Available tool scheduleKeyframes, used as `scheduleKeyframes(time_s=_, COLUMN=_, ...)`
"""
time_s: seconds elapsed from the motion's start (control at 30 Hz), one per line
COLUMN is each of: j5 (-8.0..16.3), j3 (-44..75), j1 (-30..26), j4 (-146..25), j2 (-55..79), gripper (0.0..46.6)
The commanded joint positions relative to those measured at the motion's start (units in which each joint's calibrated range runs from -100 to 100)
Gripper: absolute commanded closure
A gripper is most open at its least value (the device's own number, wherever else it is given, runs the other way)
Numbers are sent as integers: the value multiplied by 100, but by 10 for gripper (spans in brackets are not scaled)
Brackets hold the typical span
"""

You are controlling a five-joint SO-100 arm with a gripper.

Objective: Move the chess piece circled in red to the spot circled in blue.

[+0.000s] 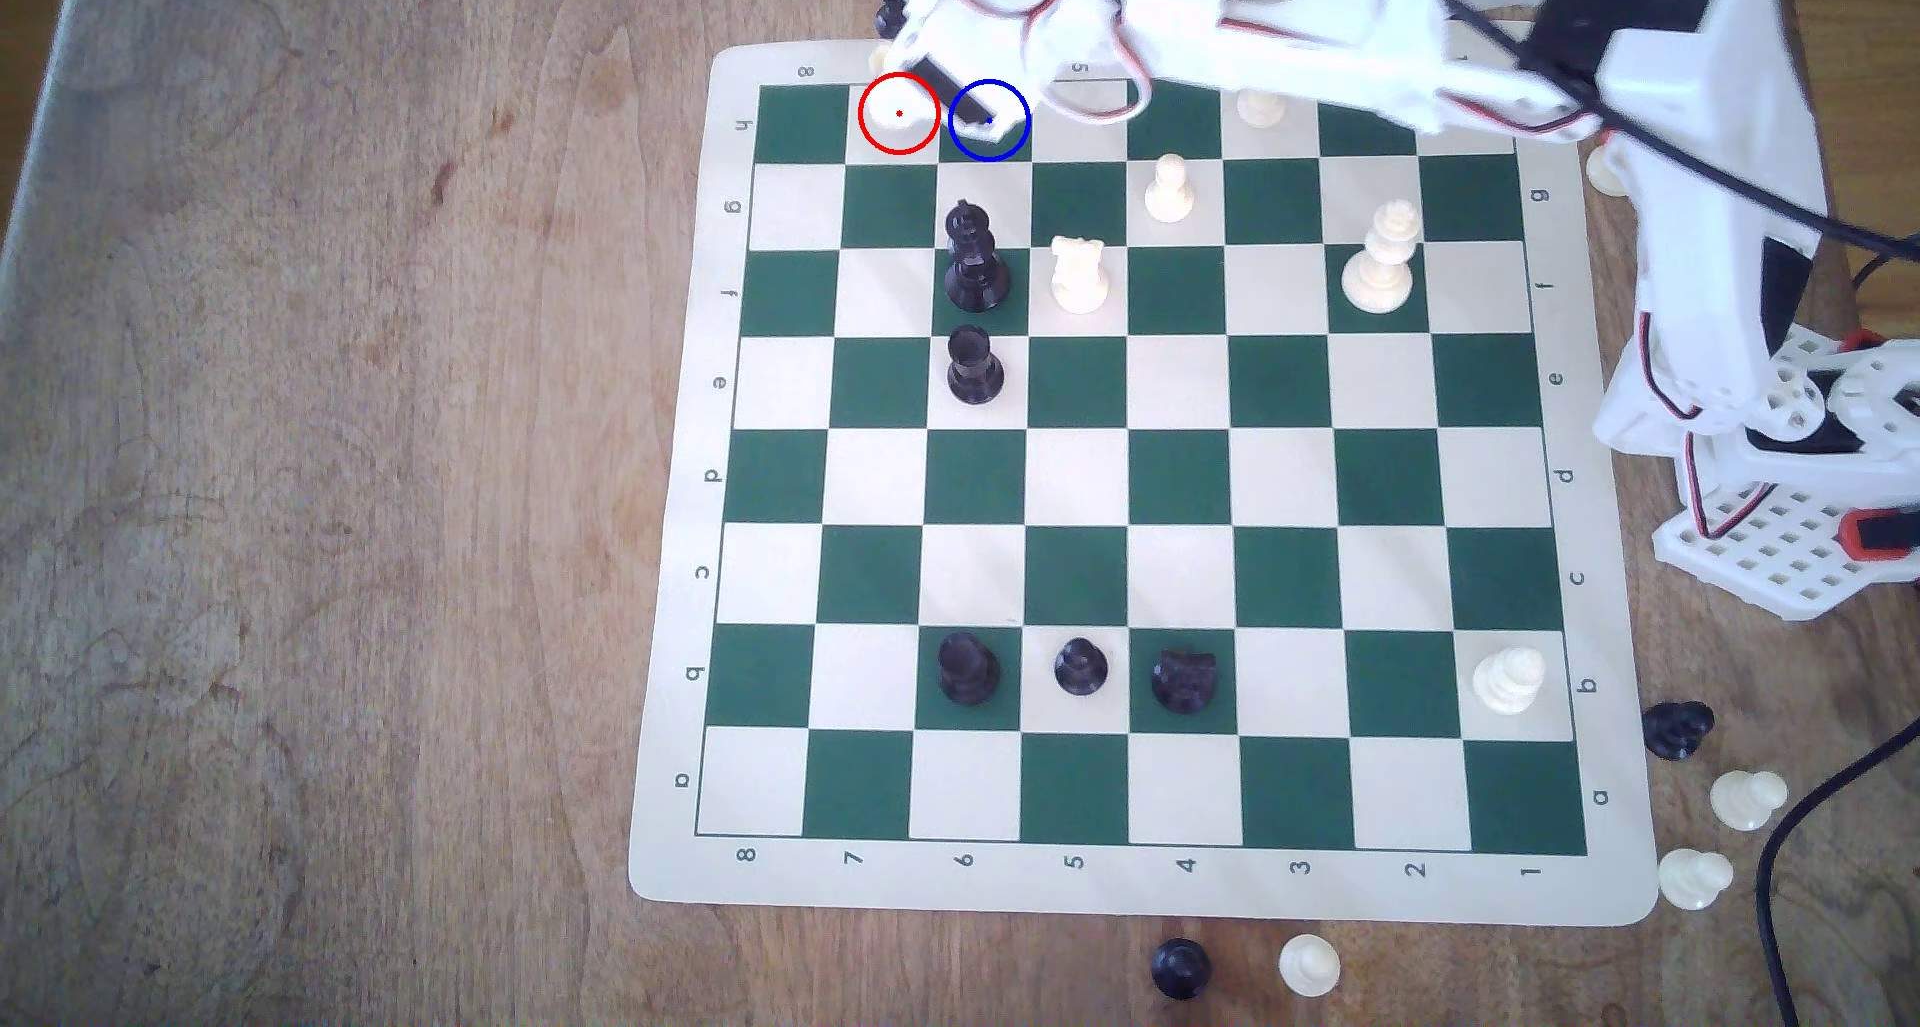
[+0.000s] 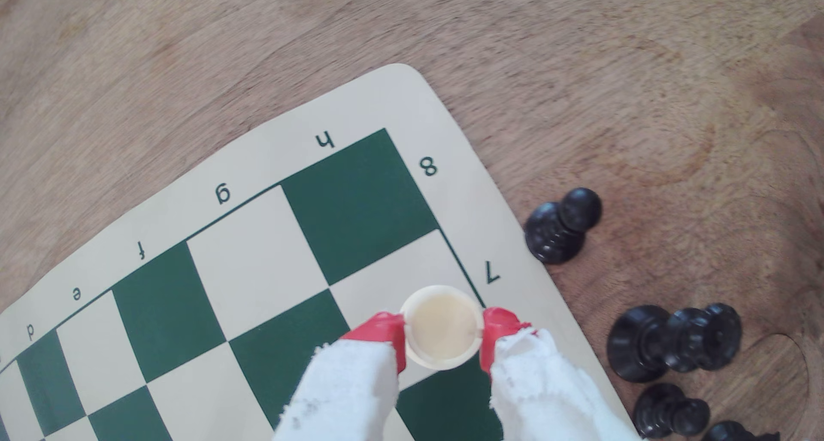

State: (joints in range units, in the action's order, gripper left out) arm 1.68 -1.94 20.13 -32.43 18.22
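My gripper (image 2: pixel 441 334) is shut on the chess piece circled in red (image 2: pixel 441 325), a cream-white piece seen from above as a round flat top between the red pads (image 2: pixel 379 334). In the wrist view the piece sits over the cream h7 square, at its border with a dark green square. In the exterior view my gripper (image 1: pixel 951 113) hangs over the board's far edge, between the red-ringed cream square (image 1: pixel 899 113) and the spot circled in blue (image 1: pixel 1010 103), a dark green square. The arm hides most of the piece there.
Two black pieces (image 1: pixel 974 259) (image 1: pixel 974 366) and a white rook (image 1: pixel 1077 274) stand just nearer than the rings. A white pawn (image 1: pixel 1169 188) and a tall white piece (image 1: pixel 1382 259) stand to the exterior view's right. Black pieces (image 2: pixel 562 227) (image 2: pixel 669 343) lie off the board's corner.
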Motion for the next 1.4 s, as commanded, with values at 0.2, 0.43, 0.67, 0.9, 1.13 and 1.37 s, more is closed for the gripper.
scheduleKeyframes(time_s=0.2, j5=-54, j3=-1329, j1=71, j4=557, j2=-1788, gripper=428)
scheduleKeyframes(time_s=0.43, j5=-161, j3=-1456, j1=189, j4=671, j2=-1381, gripper=426)
scheduleKeyframes(time_s=0.67, j5=-186, j3=-1465, j1=251, j4=729, j2=-1118, gripper=426)
scheduleKeyframes(time_s=0.9, j5=-186, j3=-1501, j1=212, j4=778, j2=-956, gripper=426)
scheduleKeyframes(time_s=1.13, j5=-186, j3=-1519, j1=228, j4=778, j2=-855, gripper=426)
scheduleKeyframes(time_s=1.37, j5=-186, j3=-1655, j1=196, j4=811, j2=-795, gripper=426)
